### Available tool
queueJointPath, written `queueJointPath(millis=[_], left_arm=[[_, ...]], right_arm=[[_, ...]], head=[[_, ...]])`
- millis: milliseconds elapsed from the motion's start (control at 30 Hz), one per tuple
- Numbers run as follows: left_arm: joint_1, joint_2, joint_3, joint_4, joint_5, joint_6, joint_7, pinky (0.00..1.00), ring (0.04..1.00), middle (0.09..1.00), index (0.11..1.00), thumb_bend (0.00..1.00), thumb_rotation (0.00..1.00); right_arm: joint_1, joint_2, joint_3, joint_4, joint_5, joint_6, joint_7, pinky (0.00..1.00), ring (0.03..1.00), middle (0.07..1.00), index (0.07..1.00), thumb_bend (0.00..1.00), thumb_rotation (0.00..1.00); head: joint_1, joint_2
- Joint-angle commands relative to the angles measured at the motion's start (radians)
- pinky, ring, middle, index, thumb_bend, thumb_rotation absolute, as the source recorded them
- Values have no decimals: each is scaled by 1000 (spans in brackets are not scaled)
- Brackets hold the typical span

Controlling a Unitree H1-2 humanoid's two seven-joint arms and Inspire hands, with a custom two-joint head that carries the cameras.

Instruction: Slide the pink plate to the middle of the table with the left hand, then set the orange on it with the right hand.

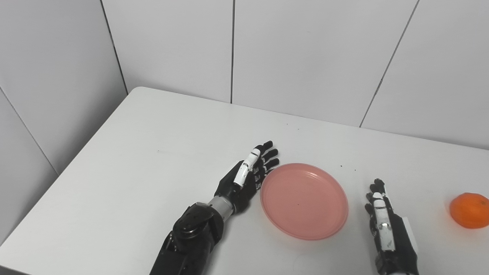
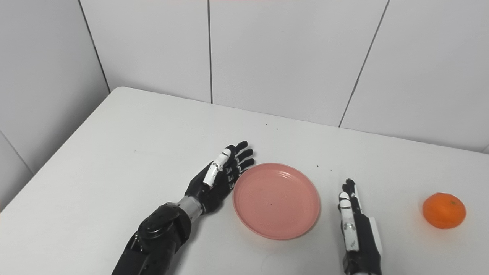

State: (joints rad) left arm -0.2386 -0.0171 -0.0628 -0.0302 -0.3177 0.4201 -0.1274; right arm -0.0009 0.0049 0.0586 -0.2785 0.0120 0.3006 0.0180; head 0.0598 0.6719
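The pink plate (image 1: 304, 200) lies flat near the middle of the white table (image 1: 153, 160), with nothing on it. My left hand (image 1: 250, 173) stands on edge against the plate's left rim, palm toward it, fingers straight and apart, holding nothing. On the plate's right, a little apart from it, my right hand (image 1: 382, 214) rests with fingers extended and empty. The orange (image 1: 469, 210) sits on the table at the far right, well clear of the right hand.
White panelled walls (image 1: 305, 57) close off the table's far side and left side. The table's far-left corner (image 1: 139, 89) is rounded. A few tiny dark specks (image 1: 342, 166) lie behind the plate.
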Motion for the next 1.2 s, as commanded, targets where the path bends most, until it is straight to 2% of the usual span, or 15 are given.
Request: queueJointPath(millis=[0,233,433,533,633,833,967,1167], left_arm=[[14,-2,-6,-14,21,6,1,974,965,977,974,352,1000],[24,-9,-7,-25,40,-4,4,969,960,972,968,363,1000],[31,-15,10,-21,36,-17,3,974,963,975,974,357,1000],[34,-16,20,-18,34,-21,2,965,956,968,969,353,1000],[37,-13,32,-17,28,-22,-4,967,957,966,971,348,1000],[30,0,59,15,10,-47,-28,969,958,966,966,345,1000],[22,-1,77,36,1,-53,-32,968,952,959,957,346,1000],[3,6,104,94,-21,-76,-48,976,952,961,958,348,1000]], right_arm=[[-5,10,7,-27,4,24,5,1000,995,1000,1000,212,1000],[-16,13,-8,-38,8,50,0,1000,995,1000,1000,219,1000],[-43,3,-46,4,31,-6,-3,1000,988,1000,1000,216,1000],[-50,6,-55,15,15,-10,-20,1000,976,994,999,236,1000],[-55,17,-59,17,1,-18,-36,987,968,982,984,237,1000],[-67,19,-38,19,-49,-48,-53,948,959,973,977,244,1000],[-78,13,-25,13,-86,-74,-54,868,933,951,954,200,1000],[-102,-7,-14,-26,-156,-50,-54,862,887,909,912,239,1000]], head=[[-1,1],[-46,13],[-101,12],[-168,4],[-204,-4],[-289,-29],[-347,-49],[-418,-83]])
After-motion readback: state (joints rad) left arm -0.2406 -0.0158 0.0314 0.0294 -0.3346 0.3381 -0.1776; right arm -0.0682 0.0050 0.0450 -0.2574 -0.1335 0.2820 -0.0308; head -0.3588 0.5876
